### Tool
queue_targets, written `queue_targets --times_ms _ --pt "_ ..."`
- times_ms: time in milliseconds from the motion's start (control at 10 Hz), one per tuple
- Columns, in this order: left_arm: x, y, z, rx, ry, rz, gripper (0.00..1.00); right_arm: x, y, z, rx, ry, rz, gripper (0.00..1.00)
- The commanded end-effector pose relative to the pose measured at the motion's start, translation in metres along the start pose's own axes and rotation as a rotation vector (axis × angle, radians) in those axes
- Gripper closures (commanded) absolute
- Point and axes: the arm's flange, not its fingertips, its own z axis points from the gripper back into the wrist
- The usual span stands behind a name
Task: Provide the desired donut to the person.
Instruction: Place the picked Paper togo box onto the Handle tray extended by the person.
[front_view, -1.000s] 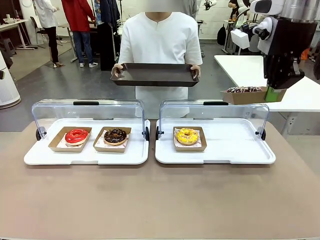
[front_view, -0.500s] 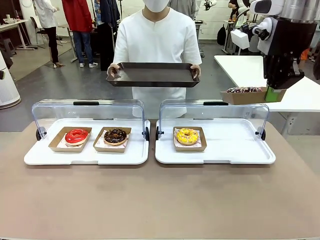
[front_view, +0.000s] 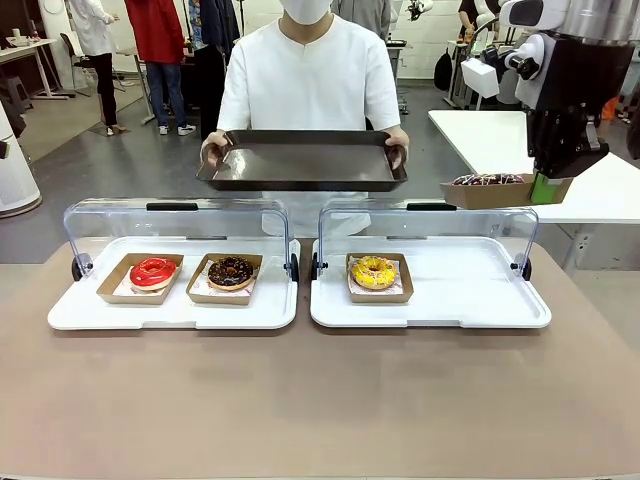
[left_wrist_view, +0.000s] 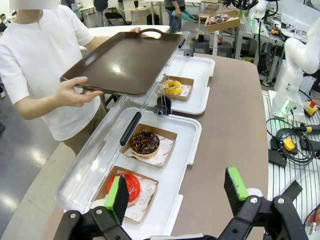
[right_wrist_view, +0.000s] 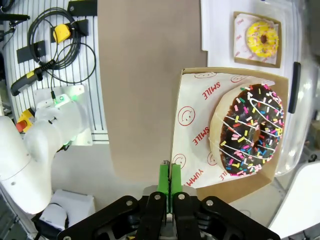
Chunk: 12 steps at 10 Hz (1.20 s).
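A brown table (front_view: 320, 400) spans the front, with grey shop floor beyond its far edge.

The right gripper (right_wrist_view: 166, 175) is pressed together on the rim of a cardboard box (right_wrist_view: 200, 150), its green pads pinching the wall. The sprinkled donut (right_wrist_view: 247, 130) lies inside on printed paper. In the front view this box hangs in the air near the table's far right corner, level with the top of the open lid there. Open air lies between it and the dark tray (front_view: 300, 165), which the person (front_view: 310, 80) holds in both hands over the far edge.

The left gripper (left_wrist_view: 177, 192) is spread wide with nothing between its fingers. It hovers above the near left end of the table, by the left display tray (front_view: 60, 315).

Counted: two white display trays, each with one clear lid swung up at the back, and four donuts in four cardboard boxes. The red donut (front_view: 153, 272) and the chocolate donut (front_view: 231, 271) sit side by side in the left tray. The yellow donut (front_view: 374, 271) sits alone in the right display tray (front_view: 470, 300), whose right half is bare — room for a fourth box. The two trays lie just beside each other, and a broad bare strip of table runs along the near edge.

Against a second ago, the dark tray has come lower and closer to the lids, its near rim tipped down toward the table. The right arm (front_view: 575, 90) and its box have not shifted.
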Motion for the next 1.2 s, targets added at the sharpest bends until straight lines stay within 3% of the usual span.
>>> queue_targets --times_ms 0,900,1100 --pt "0.001 -0.001 0.001 0.002 -0.005 -0.001 0.0 -0.001 0.004 -0.002 0.0 0.005 -0.004 1.0" --pt "0.001 -0.001 0.001 0.002 -0.005 -0.001 0.0 0.0 0.0 0.0 0.0 0.0 0.001 0.98" --pt "0.001 -0.001 0.001 0.002 -0.005 -0.001 0.0 0.03 -0.004 0.033 -0.028 -0.001 0.004 0.98"
